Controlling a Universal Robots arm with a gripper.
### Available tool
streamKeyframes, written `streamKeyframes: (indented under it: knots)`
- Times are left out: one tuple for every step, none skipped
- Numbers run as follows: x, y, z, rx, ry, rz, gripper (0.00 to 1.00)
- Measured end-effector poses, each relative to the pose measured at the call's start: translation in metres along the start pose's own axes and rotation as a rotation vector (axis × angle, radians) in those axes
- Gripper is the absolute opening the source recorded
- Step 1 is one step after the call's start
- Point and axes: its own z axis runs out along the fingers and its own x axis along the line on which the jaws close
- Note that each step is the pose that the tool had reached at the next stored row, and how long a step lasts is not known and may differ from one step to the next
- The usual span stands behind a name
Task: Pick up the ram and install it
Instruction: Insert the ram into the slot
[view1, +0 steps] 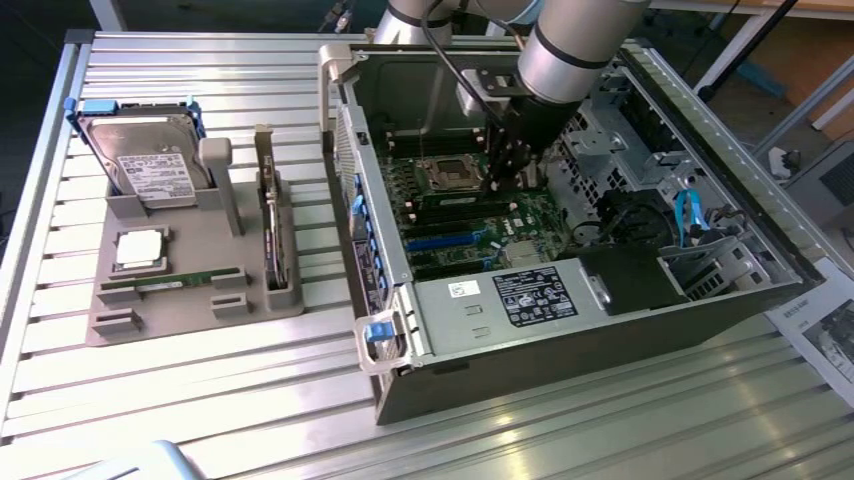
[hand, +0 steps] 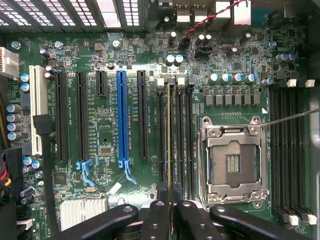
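The ram (hand: 171, 135) shows edge-on in the wrist view as a thin strip along the memory slots (hand: 184, 135), just beside the empty processor socket (hand: 232, 160). My gripper (hand: 172, 206) is shut on its near end, the black fingers (hand: 156, 220) pressed together around it. Whether the stick sits in its slot or hangs just above it, I cannot tell. In the exterior view the gripper (view1: 505, 178) reaches down inside the open computer case (view1: 574, 300), over the green motherboard (view1: 461, 235).
A grey tray (view1: 174, 320) at the exterior view's left holds a hard drive (view1: 147, 160), a square silver processor (view1: 140, 248), an upright dark expansion card (view1: 274, 235) and another green stick (view1: 174, 283). Case walls and drive bays (view1: 694, 250) surround the arm.
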Motion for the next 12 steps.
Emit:
streamKeyframes:
  knots:
    - [0.0001,0.0000,0.0006,0.0001,-0.0002,0.000,0.12]
    - [0.0003,0.0000,0.0014,0.0001,0.0000,0.000,0.12]
    - [0.0006,-0.0001,0.0019,0.0002,0.0001,0.000,0.12]
    - [0.0010,-0.0001,0.0025,0.0002,0.0000,0.000,0.12]
    - [0.0011,-0.0001,0.0027,0.0002,0.0002,0.000,0.12]
    - [0.0012,-0.0001,0.0028,0.0001,0.0003,-0.001,0.12]
    - [0.0012,-0.0001,0.0029,0.0002,0.0001,-0.002,0.12]
    - [0.0015,-0.0002,0.0030,0.0002,-0.0001,-0.002,0.12]
    - [0.0018,-0.0002,0.0030,0.0001,0.0000,-0.002,0.12]
    - [0.0024,-0.0002,0.0029,0.0001,0.0001,-0.002,0.12]
    - [0.0031,-0.0002,0.0028,0.0000,0.0001,-0.002,0.12]
    - [0.0036,-0.0002,0.0028,0.0001,0.0001,-0.002,0.12]
